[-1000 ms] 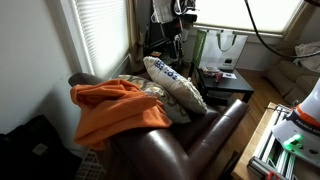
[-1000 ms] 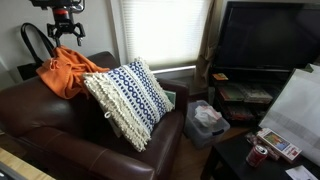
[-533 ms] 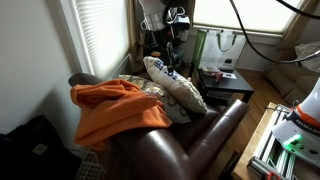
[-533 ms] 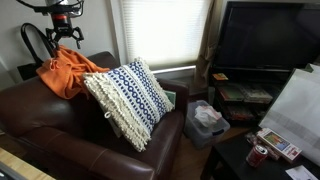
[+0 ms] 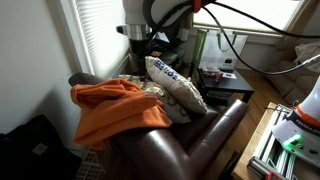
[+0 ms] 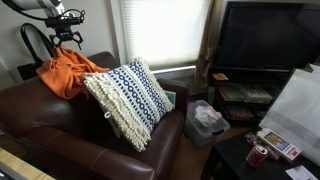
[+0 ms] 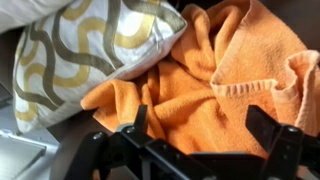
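**Item 1. Fingers**: two dark fingers, spread wide apart, with nothing caught between them. In the wrist view they come in from 6 o'clock and hang close over the cloth. Whether the tips brush it cannot be told.

**Item 2. Orange towel**: terry cloth, crumpled into loose folds. It is heaped on the back corner of the couch, directly at 6 o'clock below the fingers in an exterior view. From the opposite side it spills down over the couch's backrest.

**Item 3. Wave-pattern cushion**: white with olive-gold waves. In the wrist view it lies at 10 o'clock of the orange towel, its corner touching the towel's edge.

**Item 4. Blue-and-white pillow**: woven pattern, standing tilted on the seat. It is near the orange towel, at 4 o'clock of it, and shows in both exterior views.

**Item 5. Brown leather couch**: glossy and dark, it carries every item above.

**Item 6. Television**: screen dark, at 3 o'clock, well apart from the couch.

**Item 7. Window blinds**: pale slats, at 12 o'clock above the blue-and-white pillow.
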You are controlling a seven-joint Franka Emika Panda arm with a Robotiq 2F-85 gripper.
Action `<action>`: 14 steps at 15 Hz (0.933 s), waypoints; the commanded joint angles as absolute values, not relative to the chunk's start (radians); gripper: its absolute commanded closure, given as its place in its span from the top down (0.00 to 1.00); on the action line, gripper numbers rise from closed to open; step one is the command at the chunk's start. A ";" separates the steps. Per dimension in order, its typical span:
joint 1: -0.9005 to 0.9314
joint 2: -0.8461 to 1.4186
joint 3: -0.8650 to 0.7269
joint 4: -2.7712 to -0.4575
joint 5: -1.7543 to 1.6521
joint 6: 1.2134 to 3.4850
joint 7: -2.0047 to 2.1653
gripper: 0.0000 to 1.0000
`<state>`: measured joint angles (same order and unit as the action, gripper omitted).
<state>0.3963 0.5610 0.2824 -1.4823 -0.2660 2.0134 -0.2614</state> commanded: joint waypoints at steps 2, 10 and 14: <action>0.422 0.688 0.322 -1.345 -0.259 2.092 -0.464 1.00; 0.362 0.894 0.445 -1.169 -0.044 2.104 -0.854 1.00; 0.339 0.992 0.453 -1.078 0.075 1.949 -0.952 1.00</action>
<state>0.3568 0.9018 0.4307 -1.1818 0.0040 2.0771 -0.8917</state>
